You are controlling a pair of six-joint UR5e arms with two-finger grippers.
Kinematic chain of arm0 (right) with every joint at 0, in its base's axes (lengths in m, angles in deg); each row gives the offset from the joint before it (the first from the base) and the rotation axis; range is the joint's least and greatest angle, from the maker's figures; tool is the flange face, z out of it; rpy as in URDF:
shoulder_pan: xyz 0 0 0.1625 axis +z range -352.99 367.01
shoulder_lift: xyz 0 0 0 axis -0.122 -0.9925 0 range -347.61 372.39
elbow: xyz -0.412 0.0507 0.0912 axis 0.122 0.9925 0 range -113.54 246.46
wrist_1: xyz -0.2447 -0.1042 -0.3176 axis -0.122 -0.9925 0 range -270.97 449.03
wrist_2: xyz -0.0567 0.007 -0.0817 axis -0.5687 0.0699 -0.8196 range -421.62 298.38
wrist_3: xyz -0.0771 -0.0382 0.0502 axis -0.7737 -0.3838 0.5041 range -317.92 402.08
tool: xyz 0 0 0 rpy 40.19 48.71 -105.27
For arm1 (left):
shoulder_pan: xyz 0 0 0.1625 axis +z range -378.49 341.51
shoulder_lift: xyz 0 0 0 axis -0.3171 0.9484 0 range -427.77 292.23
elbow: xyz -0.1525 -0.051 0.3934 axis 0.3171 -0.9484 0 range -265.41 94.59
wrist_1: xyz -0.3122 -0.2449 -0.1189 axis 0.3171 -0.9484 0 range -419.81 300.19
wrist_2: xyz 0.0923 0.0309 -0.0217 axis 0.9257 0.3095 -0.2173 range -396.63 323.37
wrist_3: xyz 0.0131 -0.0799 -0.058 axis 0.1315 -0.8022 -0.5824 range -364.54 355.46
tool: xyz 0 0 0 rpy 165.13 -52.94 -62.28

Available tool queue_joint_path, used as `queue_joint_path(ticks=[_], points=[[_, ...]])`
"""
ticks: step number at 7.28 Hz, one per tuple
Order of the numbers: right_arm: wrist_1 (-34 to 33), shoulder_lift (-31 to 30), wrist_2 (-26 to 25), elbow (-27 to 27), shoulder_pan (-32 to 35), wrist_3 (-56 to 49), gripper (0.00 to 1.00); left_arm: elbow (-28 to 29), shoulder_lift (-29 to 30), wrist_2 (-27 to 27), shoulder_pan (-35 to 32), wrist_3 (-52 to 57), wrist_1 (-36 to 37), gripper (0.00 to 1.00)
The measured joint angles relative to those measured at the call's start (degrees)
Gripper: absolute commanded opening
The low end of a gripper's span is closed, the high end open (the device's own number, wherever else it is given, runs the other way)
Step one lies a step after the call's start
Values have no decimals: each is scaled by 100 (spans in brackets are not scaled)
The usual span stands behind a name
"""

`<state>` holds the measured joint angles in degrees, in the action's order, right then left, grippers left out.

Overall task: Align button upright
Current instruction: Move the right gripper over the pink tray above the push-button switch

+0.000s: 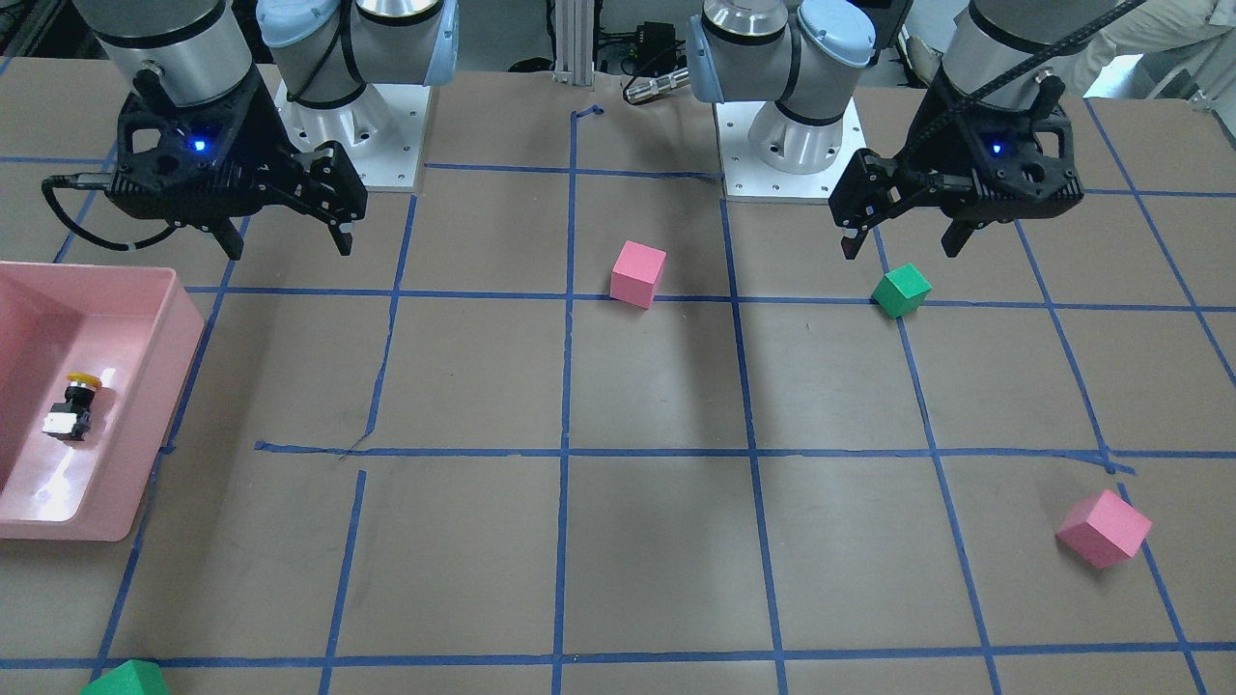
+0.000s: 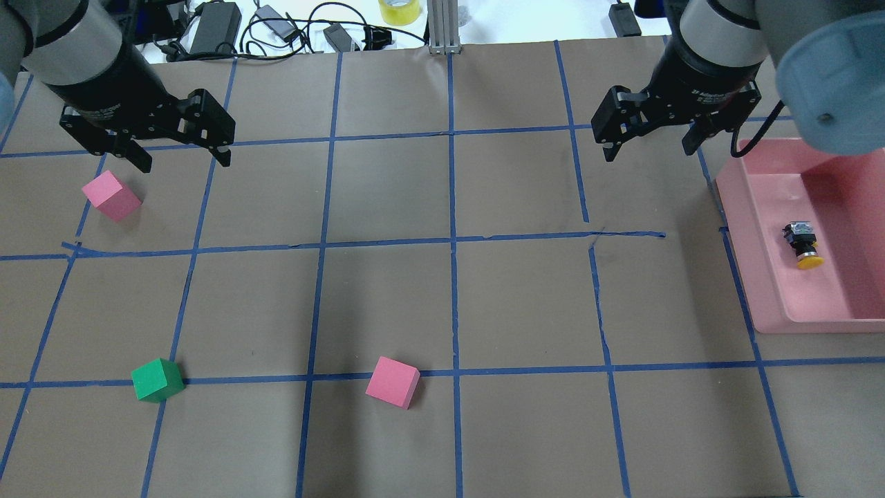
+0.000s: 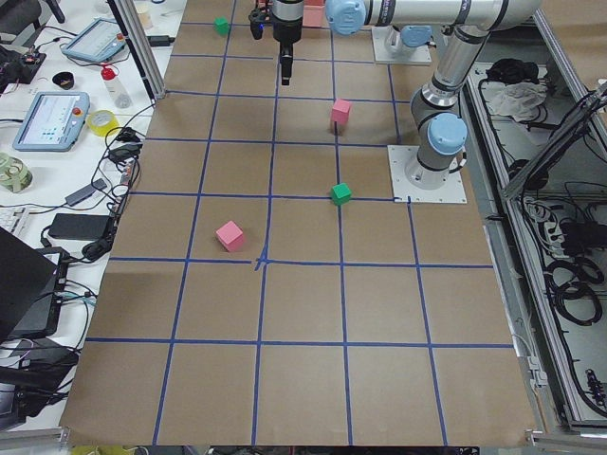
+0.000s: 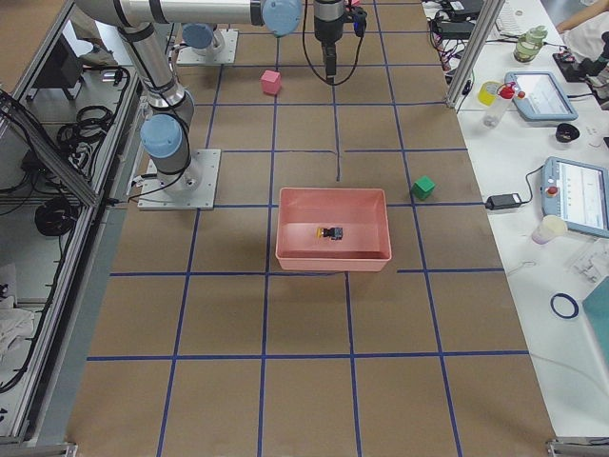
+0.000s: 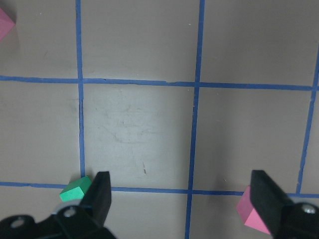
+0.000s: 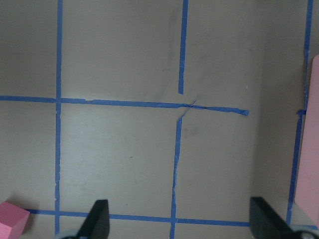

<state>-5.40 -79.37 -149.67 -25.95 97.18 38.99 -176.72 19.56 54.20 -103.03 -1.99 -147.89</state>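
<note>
- Seeing the button (image 1: 75,405) on its side, not upright, on the floor of the pink tray (image 1: 159,386). The yellow cap points toward the robot's base and the whitish block points away.
- In the overhead view nothing touches the button (image 2: 802,245); it lies clear of the tray (image 2: 753,242) walls.
- Right gripper (image 1: 288,246) hangs over the table (image 1: 657,386) beside the tray, toward the table's middle and not above the button. Fingers spread wide, nothing between them. Its wrist camera shows the tray's edge at the frame's right.
- Left gripper (image 1: 900,249) is well apart, at the other end of the table. Fingers also spread wide and empty.
- Green cube (image 1: 901,290) sits on a tape line just below the left gripper in the front view.
- One pink cube (image 1: 638,273) sits near the table's middle, and another pink cube (image 1: 1104,527) sits far out on the left arm's side.
- I see a second green cube (image 1: 126,679) cut off at the front view's bottom edge, past the tray.
</note>
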Motion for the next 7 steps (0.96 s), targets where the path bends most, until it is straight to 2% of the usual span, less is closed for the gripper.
queue_joint_path(ticks=[2,4,6,7], points=[[-24,25,-15,-45,-25,-88,100,-26,2,-16,0,0,-5,100],[-188,118,-91,-59,-403,-609,100,-34,2,-11,0,0,-5,100],[-406,436,-108,-113,-1419,-1546,100,-54,3,-14,0,0,-2,100],[-783,721,-101,-226,-1970,-2115,100,-69,0,-9,0,0,0,100]])
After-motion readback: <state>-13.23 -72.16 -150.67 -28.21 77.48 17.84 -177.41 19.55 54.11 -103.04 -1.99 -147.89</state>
